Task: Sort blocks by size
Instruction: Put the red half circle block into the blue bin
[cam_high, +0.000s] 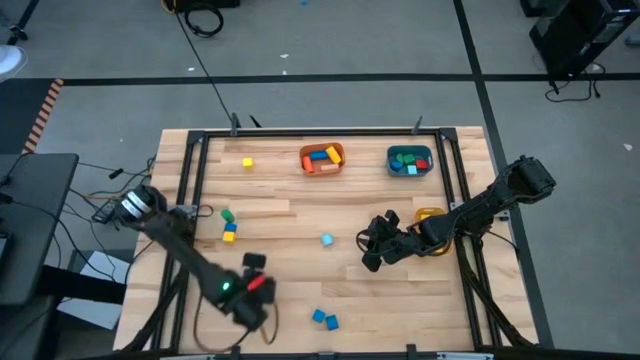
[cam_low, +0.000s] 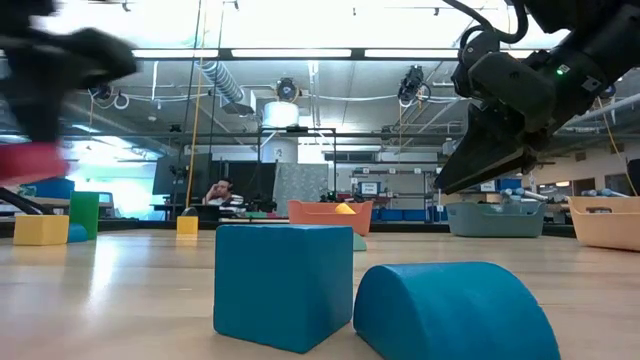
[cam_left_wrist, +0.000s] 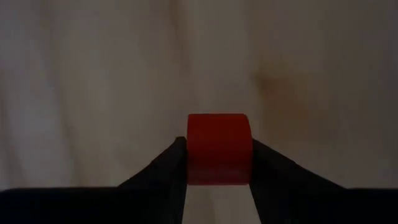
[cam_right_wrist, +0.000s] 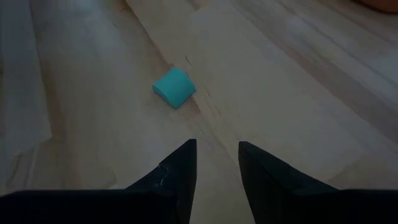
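The wooden table (cam_high: 300, 225) carried three bins along its far side: an orange bin (cam_high: 322, 158), a teal bin (cam_high: 409, 160) to its right, and a yellow bin (cam_high: 431, 216) nearer than the teal one. Left of the orange bin lay a yellow block (cam_high: 247, 162). Nearer and further left sat a green block (cam_high: 227, 215) just behind a blue one touching another yellow one (cam_high: 230, 234). A light blue block (cam_high: 327, 240) lay near mid-table, and two blue blocks (cam_high: 324, 319) touched by the near edge.
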